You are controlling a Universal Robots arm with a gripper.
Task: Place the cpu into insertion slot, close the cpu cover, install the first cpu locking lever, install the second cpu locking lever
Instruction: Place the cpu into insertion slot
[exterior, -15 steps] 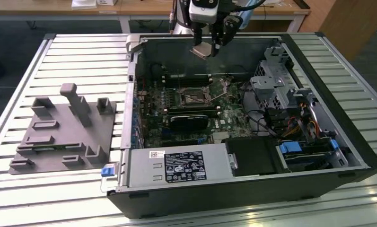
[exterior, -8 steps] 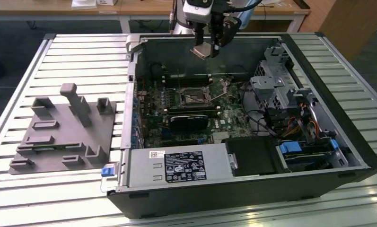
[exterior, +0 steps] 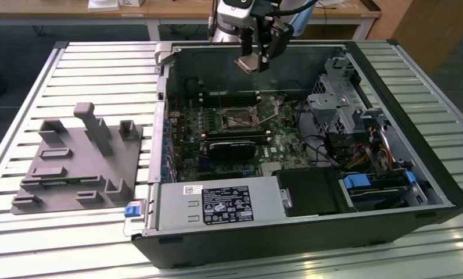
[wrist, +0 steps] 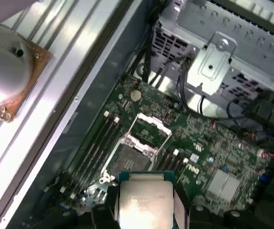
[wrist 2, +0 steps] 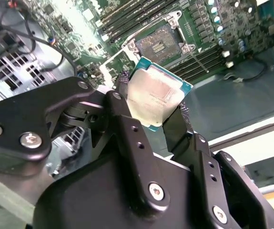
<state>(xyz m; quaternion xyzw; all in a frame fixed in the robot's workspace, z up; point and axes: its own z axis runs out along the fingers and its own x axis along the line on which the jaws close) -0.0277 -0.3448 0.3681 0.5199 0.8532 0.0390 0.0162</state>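
My gripper (exterior: 253, 60) hangs over the open computer case, shut on the cpu (exterior: 249, 63), a small square chip with a pale metal face. In both wrist views the cpu (wrist 2: 157, 94) (wrist: 144, 200) sits clamped between the two black fingers (wrist 2: 121, 82), tilted. It is well above the motherboard. The insertion slot (exterior: 237, 120) (wrist 2: 161, 44) (wrist: 126, 161) lies bare below, a black-rimmed square with a dark centre. The cpu cover (wrist: 149, 126) (wrist 2: 112, 62), a thin silvery frame, stands swung open beside the slot. I cannot make out the locking levers clearly.
The case (exterior: 417, 163) lies on its side on a slatted metal table (exterior: 99, 70). Long memory slots (exterior: 229, 95), a black fan unit (exterior: 231, 149), a drive cage (exterior: 332, 107) and cables ring the socket. A grey parts fixture (exterior: 72, 157) sits on the exterior view's left.
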